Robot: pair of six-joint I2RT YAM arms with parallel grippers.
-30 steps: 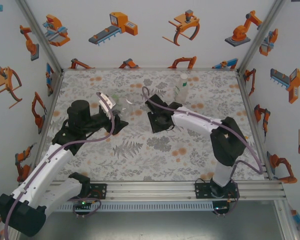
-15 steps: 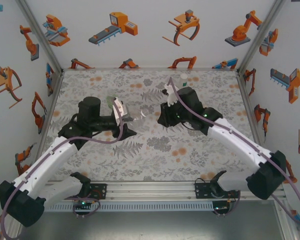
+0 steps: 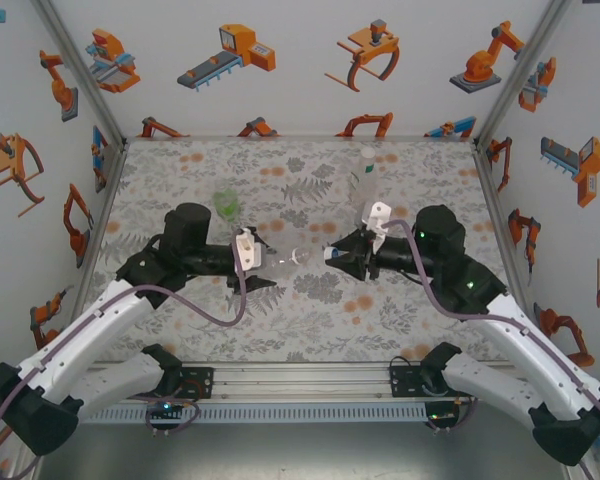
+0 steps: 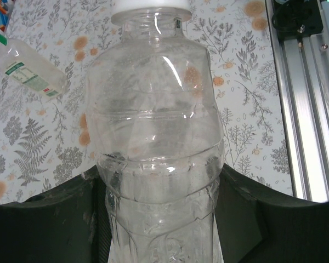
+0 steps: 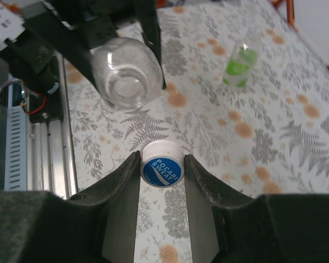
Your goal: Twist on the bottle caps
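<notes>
Floral bench, sticker walls: first cap lined up, not on yet.
L gripper was clamped on the clear bottle, held sideways off the bench, open mouth facing R. R gripper was closed on a white cap, just short of the mouth, looked apart. Threading not started. Behind, green bottle and labelled bottle stood upright; couldn't tell if capped. Most of the job left, imo.

Bright, even, diffuse light fills the overhead view, leaving only faint, soft-edged shadows at mid-frame. In the left wrist view, white glare streaks the clear bottle at centre, and the lower corners go dark. In the right wrist view the cap is sharp, while the dark bottom edge is blurred.
</notes>
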